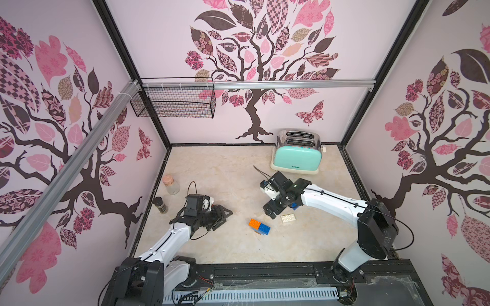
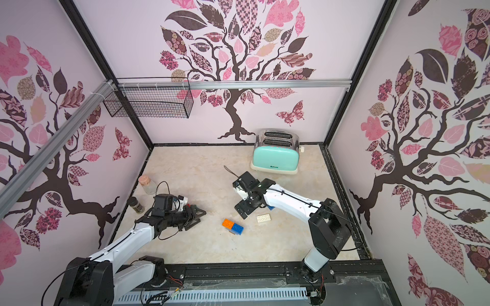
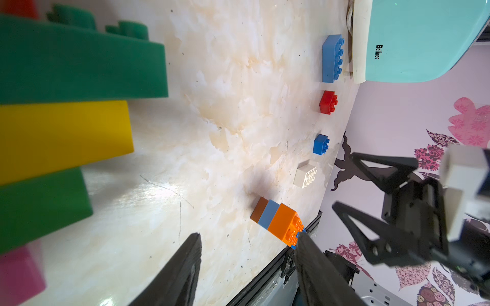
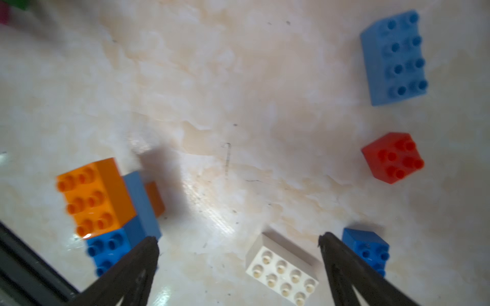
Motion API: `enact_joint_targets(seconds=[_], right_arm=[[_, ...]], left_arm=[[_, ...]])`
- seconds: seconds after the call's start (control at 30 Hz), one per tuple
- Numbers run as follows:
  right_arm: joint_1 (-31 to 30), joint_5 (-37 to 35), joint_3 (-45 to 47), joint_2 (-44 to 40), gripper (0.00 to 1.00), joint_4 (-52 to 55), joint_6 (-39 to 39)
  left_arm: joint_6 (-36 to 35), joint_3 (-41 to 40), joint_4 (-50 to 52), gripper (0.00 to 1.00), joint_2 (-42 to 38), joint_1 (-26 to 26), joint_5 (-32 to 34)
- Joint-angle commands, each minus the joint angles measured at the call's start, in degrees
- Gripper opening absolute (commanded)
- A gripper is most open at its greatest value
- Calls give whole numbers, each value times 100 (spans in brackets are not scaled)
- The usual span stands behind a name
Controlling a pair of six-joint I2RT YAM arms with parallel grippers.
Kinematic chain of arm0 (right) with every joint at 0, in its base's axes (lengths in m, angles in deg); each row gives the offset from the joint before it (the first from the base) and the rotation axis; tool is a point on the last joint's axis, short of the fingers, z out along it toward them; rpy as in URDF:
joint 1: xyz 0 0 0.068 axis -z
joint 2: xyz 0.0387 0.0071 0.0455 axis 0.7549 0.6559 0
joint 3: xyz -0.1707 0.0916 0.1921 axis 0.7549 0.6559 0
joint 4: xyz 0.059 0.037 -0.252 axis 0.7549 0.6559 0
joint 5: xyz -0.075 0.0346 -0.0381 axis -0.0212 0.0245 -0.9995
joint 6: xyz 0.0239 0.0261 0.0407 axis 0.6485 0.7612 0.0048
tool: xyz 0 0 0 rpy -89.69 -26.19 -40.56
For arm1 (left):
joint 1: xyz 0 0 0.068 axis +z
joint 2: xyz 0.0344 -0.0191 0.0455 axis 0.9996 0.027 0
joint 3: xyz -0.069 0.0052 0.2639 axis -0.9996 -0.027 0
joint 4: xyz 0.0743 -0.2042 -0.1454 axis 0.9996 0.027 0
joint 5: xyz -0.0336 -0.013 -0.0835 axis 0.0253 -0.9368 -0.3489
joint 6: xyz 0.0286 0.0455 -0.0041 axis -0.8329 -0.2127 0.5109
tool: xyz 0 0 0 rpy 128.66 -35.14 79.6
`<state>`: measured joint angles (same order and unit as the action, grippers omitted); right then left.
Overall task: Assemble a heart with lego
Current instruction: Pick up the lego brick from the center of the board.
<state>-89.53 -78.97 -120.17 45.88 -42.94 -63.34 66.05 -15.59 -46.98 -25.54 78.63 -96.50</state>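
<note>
Lego stack [image 1: 259, 226] stands near the middle of the tabletop [image 1: 225, 246], between the two arms, with a white brick [image 1: 289, 218] just beside it. In both top views the right arm covers most of the other loose bricks. The right wrist view shows them: one long blue brick [image 4: 393, 57], one red brick [image 4: 392, 157] and one small blue brick [image 4: 367, 249], the last partly behind a finger. That makes four loose bricks. The stack has an orange and a blue brick side by side on top, a paler blue layer under them and a brownish one at the bottom. A second pile [image 3: 66, 119] of green, yellow, green and pink bands fills one edge of the left wrist view, blurred and cut off; it is hidden in both top views, so its brick count is unclear. The left claw [image 3: 248, 235] is partly spread with nothing between its fingers. The right claw [image 4: 237, 239] is spread wide near the white brick, gripping nothing. One toaster [image 1: 297, 159] stands at the back.
</note>
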Motion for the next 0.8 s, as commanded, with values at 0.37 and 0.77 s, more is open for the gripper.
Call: enact_joint_targets(seconds=[0.37, 0.77], right_arm=[[632, 797, 1024, 284, 89, -695, 889], [632, 905, 1622, -551, 87, -487, 1164]], left_arm=[[-6, 0, -269, 59, -15, -100, 5], [16, -23, -303, 59, -48, -116, 15]])
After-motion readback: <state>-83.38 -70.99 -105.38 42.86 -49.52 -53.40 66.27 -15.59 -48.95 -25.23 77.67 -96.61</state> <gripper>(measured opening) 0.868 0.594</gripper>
